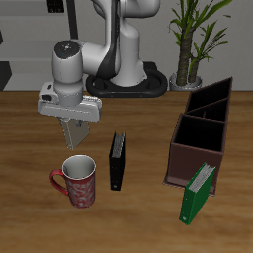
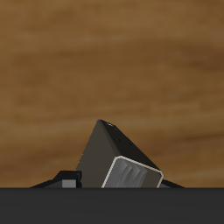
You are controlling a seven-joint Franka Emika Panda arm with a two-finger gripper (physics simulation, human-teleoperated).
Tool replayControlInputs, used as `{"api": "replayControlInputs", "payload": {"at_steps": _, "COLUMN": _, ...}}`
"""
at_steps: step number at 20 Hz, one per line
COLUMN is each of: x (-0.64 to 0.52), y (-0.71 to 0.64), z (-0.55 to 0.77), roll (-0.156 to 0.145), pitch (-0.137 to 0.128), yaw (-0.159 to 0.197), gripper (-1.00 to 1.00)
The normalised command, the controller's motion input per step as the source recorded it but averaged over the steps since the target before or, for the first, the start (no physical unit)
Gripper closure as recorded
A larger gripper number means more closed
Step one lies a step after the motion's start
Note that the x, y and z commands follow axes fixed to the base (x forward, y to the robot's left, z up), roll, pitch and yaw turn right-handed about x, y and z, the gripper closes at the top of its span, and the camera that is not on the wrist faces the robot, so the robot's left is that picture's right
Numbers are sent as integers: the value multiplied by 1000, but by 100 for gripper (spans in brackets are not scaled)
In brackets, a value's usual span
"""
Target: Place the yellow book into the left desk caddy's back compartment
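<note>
My gripper (image 1: 73, 126) hangs over the table toward the side away from the caddy, just behind a red mug. It is shut on the yellow book (image 1: 74, 138), a small tan wedge held tilted between the fingers, clear of the table. In the wrist view the yellow book (image 2: 118, 159) shows its dull tan cover and grey page block close up, over bare wood. The left desk caddy (image 1: 203, 133), a long dark brown box with slanted black partitions, stands far across the table from the gripper. Its slots look empty.
A red patterned mug (image 1: 77, 182) stands in front of the gripper. A slim black book (image 1: 117, 161) stands upright between mug and caddy. A green-and-white book (image 1: 198, 194) leans at the caddy's front end. A potted plant (image 1: 193, 44) stands at the back.
</note>
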Motion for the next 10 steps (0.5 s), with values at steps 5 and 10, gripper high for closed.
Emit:
{"api": "replayControlInputs", "payload": {"at_steps": 5, "x": 4, "y": -4, "z": 173, "roll": -1, "pitch": -22, "yaw": -5, "gripper": 100}}
{"api": "replayControlInputs", "payload": {"at_steps": 10, "x": 11, "y": 111, "z": 418, "roll": 1, "pitch": -46, "yaw": -3, "gripper": 100}}
